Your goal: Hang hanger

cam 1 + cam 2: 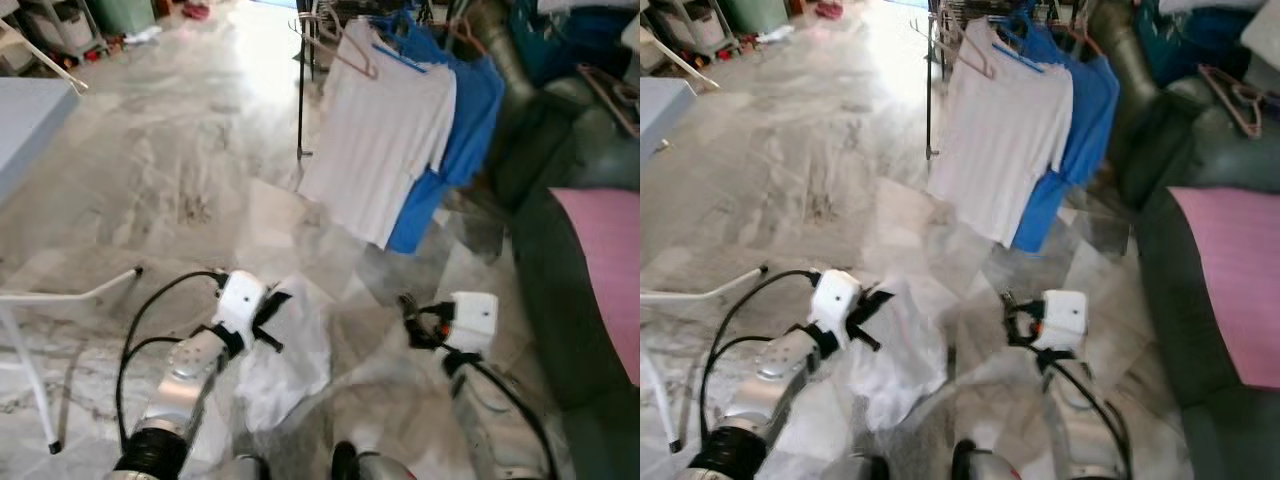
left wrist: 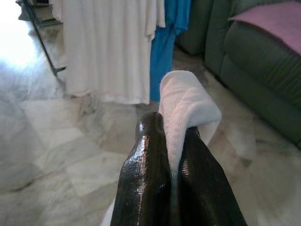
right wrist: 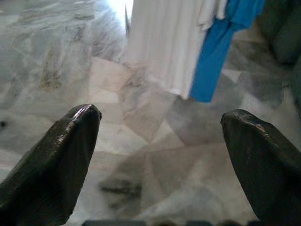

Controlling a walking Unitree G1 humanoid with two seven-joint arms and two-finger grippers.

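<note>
Between left tool (image 2: pixel 171 155) fingers, white cloth (image 2: pixel 188 108)

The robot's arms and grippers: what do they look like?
Two silver metal arms with black joint collars. Each wrist carries a white boxy housing, and black cables loop alongside. The left gripper and right gripper each have two long, glossy black fingers with rounded tips.

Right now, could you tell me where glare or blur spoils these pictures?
Both eye views: sunlight washes out the floor beside the rack; the image is soft. Left wrist view: glare at the upper left; the fingers pinching white cloth look sharp. Right wrist view: hanging shirts blurred.
</note>
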